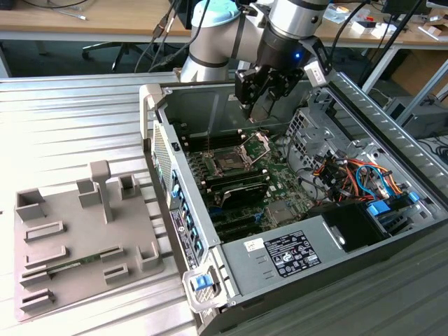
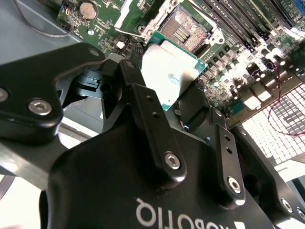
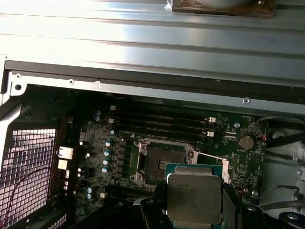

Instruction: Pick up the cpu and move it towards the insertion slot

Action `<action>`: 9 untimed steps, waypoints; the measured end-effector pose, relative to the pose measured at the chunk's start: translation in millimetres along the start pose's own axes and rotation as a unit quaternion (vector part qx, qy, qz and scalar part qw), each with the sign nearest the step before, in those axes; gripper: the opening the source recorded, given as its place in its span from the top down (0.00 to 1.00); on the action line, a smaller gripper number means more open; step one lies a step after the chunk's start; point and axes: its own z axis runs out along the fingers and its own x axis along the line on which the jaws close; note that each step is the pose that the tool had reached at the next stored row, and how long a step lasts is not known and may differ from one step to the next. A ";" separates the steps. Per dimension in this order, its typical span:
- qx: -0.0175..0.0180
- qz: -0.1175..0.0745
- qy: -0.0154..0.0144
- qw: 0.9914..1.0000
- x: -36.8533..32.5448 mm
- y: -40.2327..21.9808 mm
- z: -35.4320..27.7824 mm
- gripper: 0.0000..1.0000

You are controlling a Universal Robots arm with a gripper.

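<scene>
My claw is clamped on the cpu, its 2 fingers pressing opposite edges. The chip sits tilted between them, above the open case. The insertion slot lies just below and ahead, uncovered.

Silver-grey tubular arm with pale blue joint cap, small blue indicator light, black gripper of angular linkage bars, silver screw heads, white lettering on its body
</scene>
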 end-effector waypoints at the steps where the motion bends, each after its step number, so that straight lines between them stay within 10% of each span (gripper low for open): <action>1: 0.000 0.000 0.000 1.000 0.0 0.0 0.6 0.45; 9: 0.000 0.000 0.000 1.000 0.0 -0.2 3.7 0.45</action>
